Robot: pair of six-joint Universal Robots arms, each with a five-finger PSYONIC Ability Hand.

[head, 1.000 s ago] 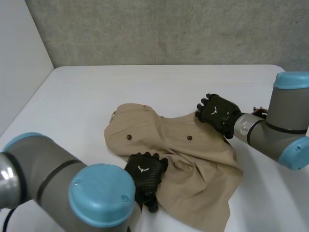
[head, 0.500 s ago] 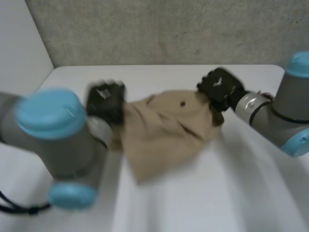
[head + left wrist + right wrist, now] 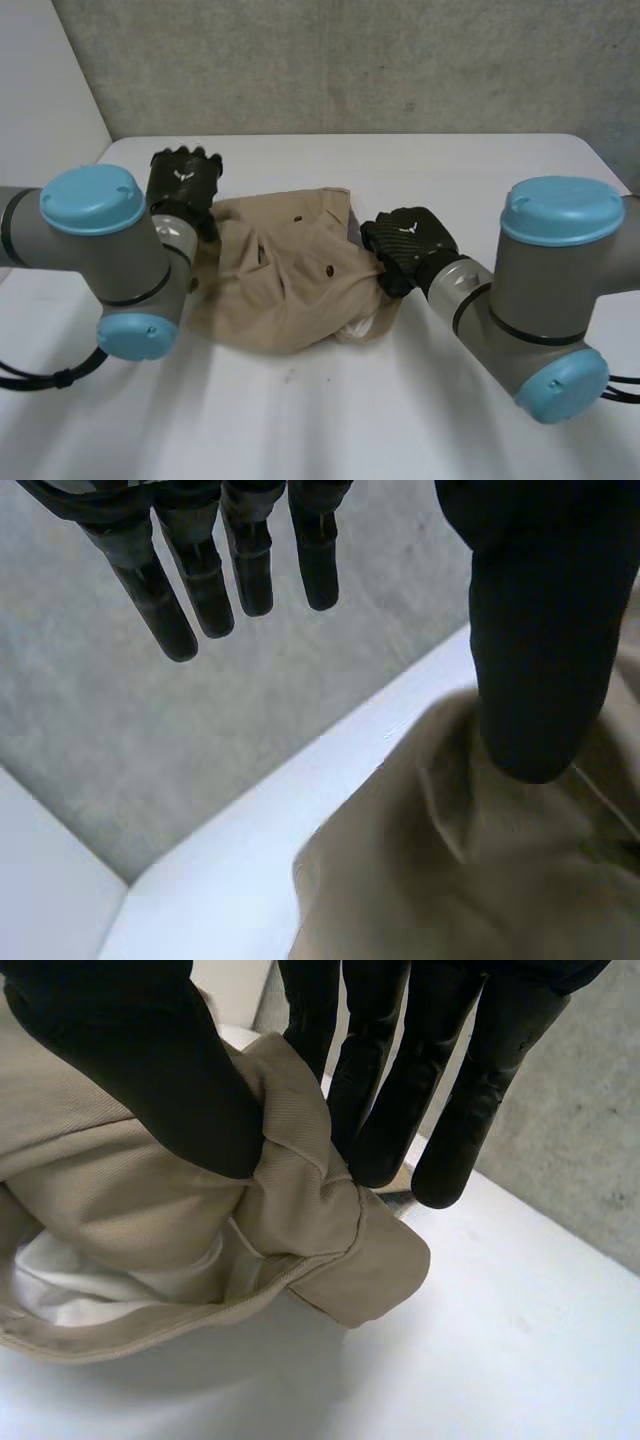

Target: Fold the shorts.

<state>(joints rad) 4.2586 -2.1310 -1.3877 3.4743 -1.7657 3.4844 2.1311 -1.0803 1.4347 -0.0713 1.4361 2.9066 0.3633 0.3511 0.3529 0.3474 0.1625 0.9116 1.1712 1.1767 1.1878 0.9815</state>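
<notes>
The tan shorts (image 3: 290, 280), spread wide across the near right a second ago, now lie bunched left of centre on the white table (image 3: 470, 410). The right hand (image 3: 405, 245) has swung in from the far right and pinches their right edge between thumb and fingers. The left hand (image 3: 183, 180), fingers straight and spread, rests its thumb on their far left corner. A grey concrete wall (image 3: 350, 60) stands behind.

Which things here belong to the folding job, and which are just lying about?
Job: tan shorts; right robot hand, pinching their edge; left robot hand, thumb on the cloth.
Not the job: white table underneath; grey wall behind.
</notes>
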